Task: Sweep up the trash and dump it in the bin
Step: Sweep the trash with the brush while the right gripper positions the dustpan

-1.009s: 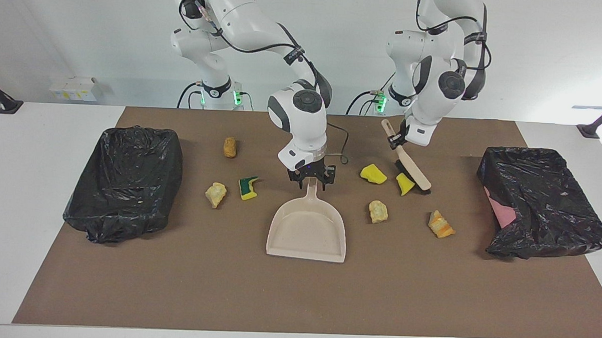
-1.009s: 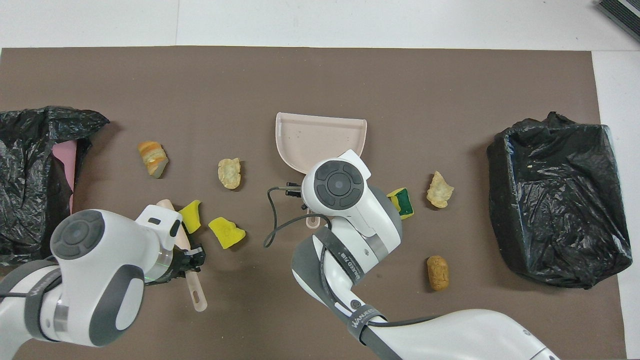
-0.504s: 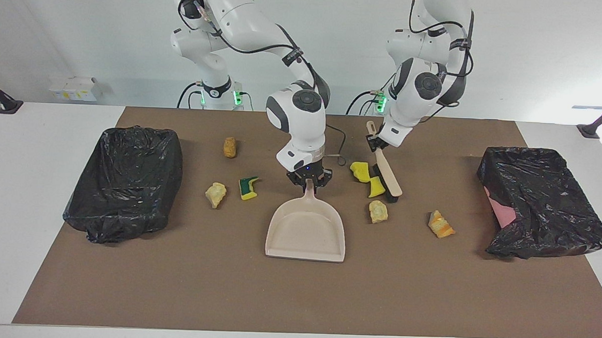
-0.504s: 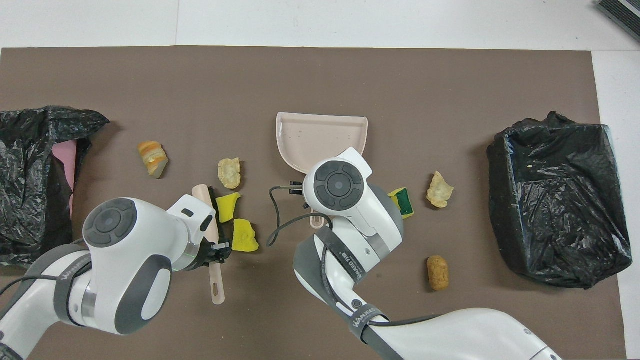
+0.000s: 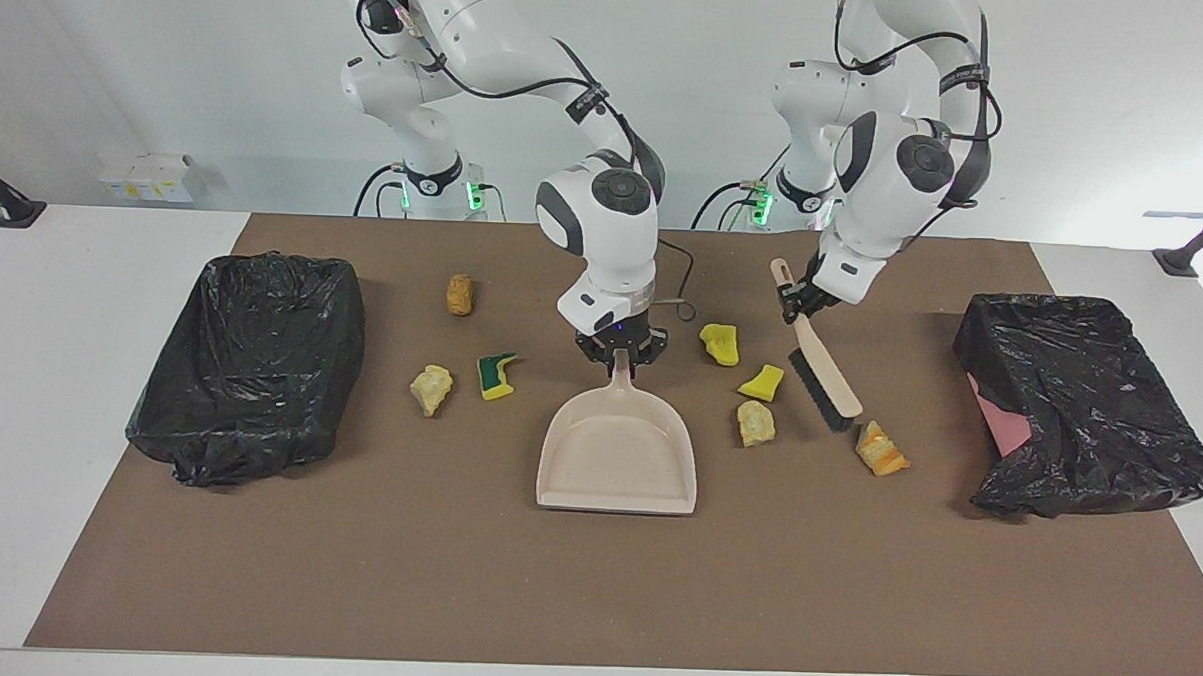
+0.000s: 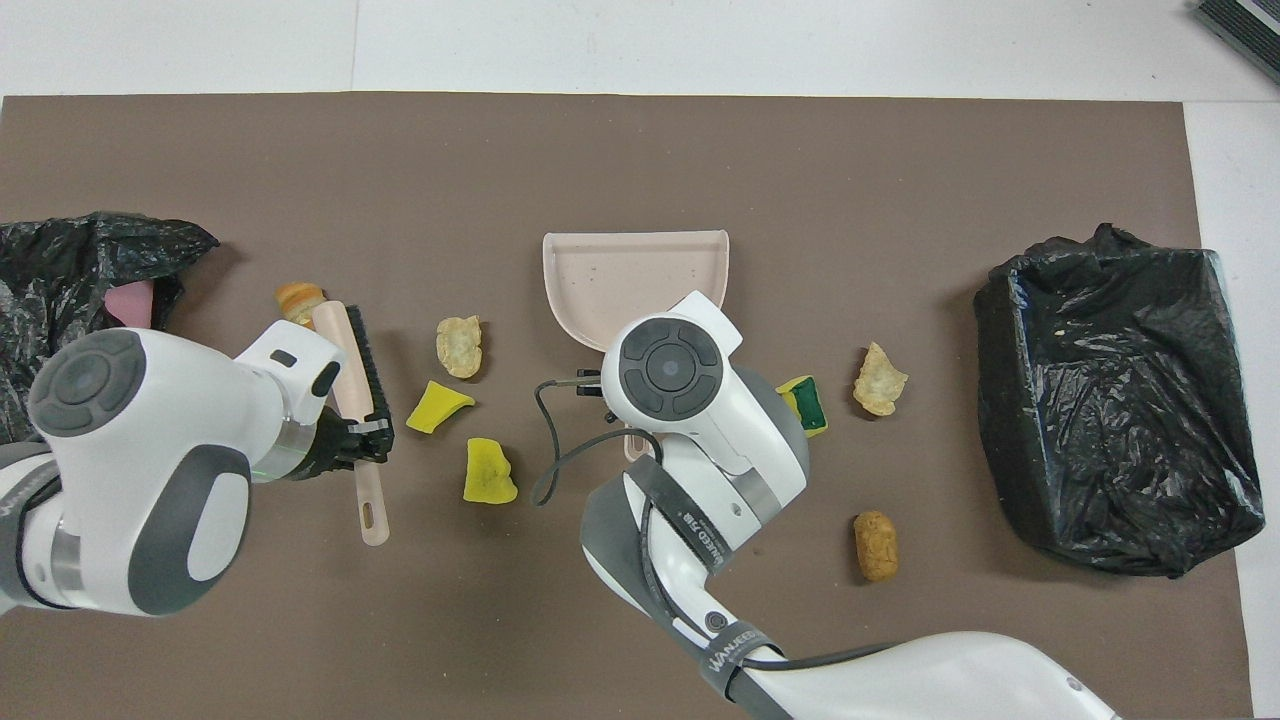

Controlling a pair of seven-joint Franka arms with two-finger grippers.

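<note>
I see a beige dustpan (image 5: 617, 459), yellow scraps (image 5: 720, 343), black-lined bins (image 5: 251, 351), and what looks like pink inside one (image 5: 999, 424).

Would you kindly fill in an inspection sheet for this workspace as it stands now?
Surface: brown mat on a white table.
Job's things: seven scraps loose on the mat; dustpan empty; brush slanting down beside the orange scrap; a black-lined bin at each end of the table.
Clutter: nothing seen.
Grippers: right gripper shut on the dustpan's handle; left gripper shut on the brush's handle.
Cables: black cable looping off the right wrist.
Surroundings: white wall, small white boxes.
</note>
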